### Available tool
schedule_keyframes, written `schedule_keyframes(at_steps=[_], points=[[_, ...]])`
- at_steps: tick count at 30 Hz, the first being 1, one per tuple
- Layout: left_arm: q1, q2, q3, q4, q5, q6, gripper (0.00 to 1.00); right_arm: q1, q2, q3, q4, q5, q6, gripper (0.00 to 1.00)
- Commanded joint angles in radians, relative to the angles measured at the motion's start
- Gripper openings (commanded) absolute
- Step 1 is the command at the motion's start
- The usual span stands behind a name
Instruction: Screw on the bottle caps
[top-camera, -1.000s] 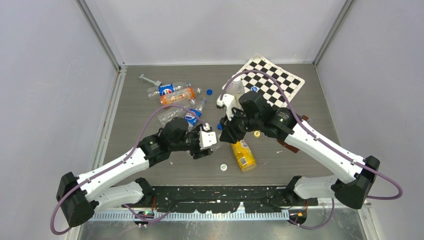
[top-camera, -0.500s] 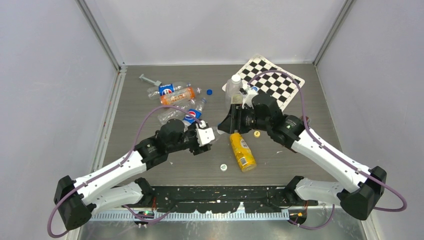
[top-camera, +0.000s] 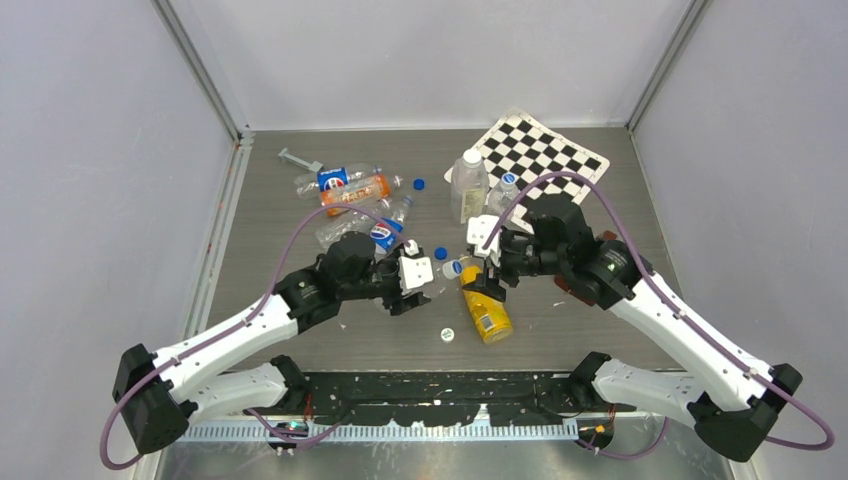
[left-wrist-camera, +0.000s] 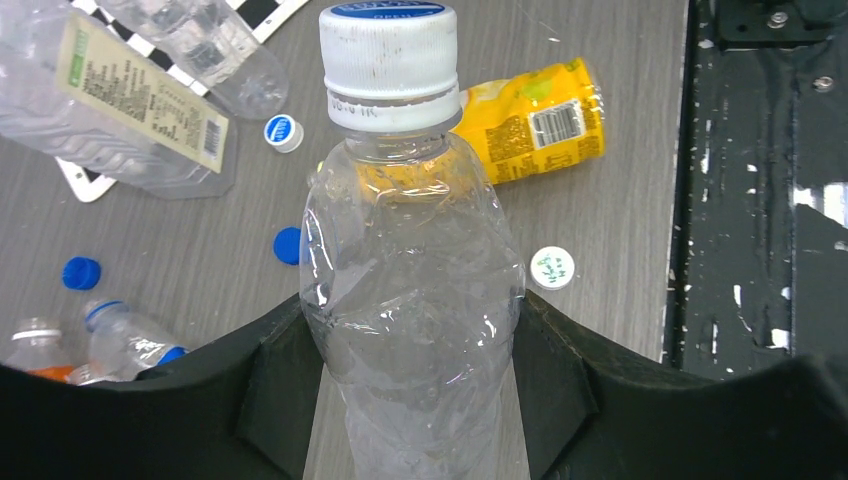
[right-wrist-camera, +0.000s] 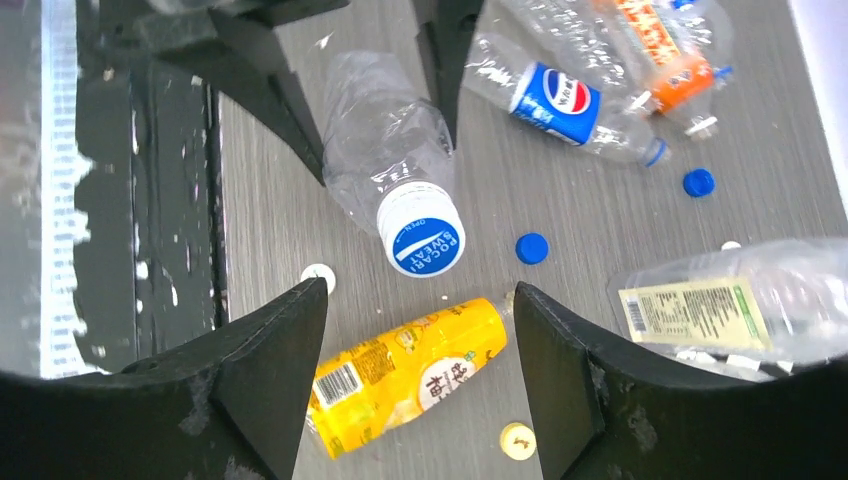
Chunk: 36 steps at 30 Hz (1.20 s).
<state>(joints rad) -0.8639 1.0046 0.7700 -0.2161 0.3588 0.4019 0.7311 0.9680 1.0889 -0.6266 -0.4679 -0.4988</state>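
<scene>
Holding a slim bottle (left-wrist-camera: 400, 210) tight around its middle, our left claw (left-wrist-camera: 410, 330) is pointing the cap (left-wrist-camera: 388, 55) on top at our right claw (right-wrist-camera: 420, 295). That claw is hanging wide open with nothing in it, and the cap is just in front of its fingers. We are thinking the cap needs turning next. To do it well, we are wanting the right claw to slide straight over the cap, pinch only the cap, and turn. The left claw should be stopping the bottle from spinning without squashing it.

We are counting seven clear bottles: the held one, plus a wide bottle (top-camera: 468, 185) and a second slim bottle (top-camera: 498, 198) standing beyond the right claw, and four lying in a pile at the left. We are counting five loose caps: a blue cap (left-wrist-camera: 288, 245), a second blue cap (left-wrist-camera: 80, 272), a blue-and-white cap (left-wrist-camera: 283, 132), a white cap (left-wrist-camera: 552, 267) and a yellow cap (right-wrist-camera: 515, 440).
</scene>
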Motion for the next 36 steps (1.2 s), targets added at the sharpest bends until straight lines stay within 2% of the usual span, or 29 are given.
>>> schedule_keyframes(at_steps=[1,11,18,22,24,25,26,27,29,30,31,34,36], points=[[0.003,0.007,0.046,-0.004,0.088,-0.004,0.00,0.001,0.066,0.091,-0.136,-0.131,-0.300,0.73],[0.003,0.024,0.056,-0.024,0.126,-0.002,0.00,0.028,0.120,0.114,-0.097,-0.161,-0.313,0.68],[0.003,0.023,0.058,-0.028,0.132,0.004,0.00,0.044,0.164,0.148,-0.134,-0.161,-0.318,0.60],[0.003,0.018,0.059,-0.030,0.130,0.006,0.00,0.048,0.186,0.162,-0.171,-0.137,-0.312,0.47],[0.003,0.017,0.057,-0.031,0.123,0.011,0.00,0.048,0.197,0.172,-0.194,-0.118,-0.287,0.35],[0.003,0.016,0.057,-0.030,0.116,0.013,0.00,0.048,0.203,0.184,-0.210,-0.103,-0.253,0.21],[0.003,0.016,0.057,-0.030,0.105,0.016,0.00,0.048,0.216,0.192,-0.218,-0.094,-0.231,0.14],[0.003,0.017,0.055,-0.029,0.090,0.019,0.00,0.048,0.223,0.207,-0.234,-0.077,-0.173,0.04],[0.003,0.018,0.052,-0.025,0.050,0.027,0.00,0.048,0.248,0.225,-0.245,-0.041,-0.045,0.01],[0.003,0.016,0.050,-0.018,0.033,0.030,0.00,0.048,0.264,0.231,-0.246,-0.024,0.072,0.01],[0.003,0.015,0.046,-0.010,0.017,0.033,0.00,0.048,0.270,0.240,-0.237,0.038,0.142,0.01],[0.002,0.008,0.027,0.029,-0.038,0.038,0.00,0.047,0.298,0.266,-0.219,0.258,0.584,0.01],[-0.001,0.007,0.020,0.044,-0.071,0.040,0.00,0.046,0.309,0.292,-0.243,0.419,0.795,0.01]])
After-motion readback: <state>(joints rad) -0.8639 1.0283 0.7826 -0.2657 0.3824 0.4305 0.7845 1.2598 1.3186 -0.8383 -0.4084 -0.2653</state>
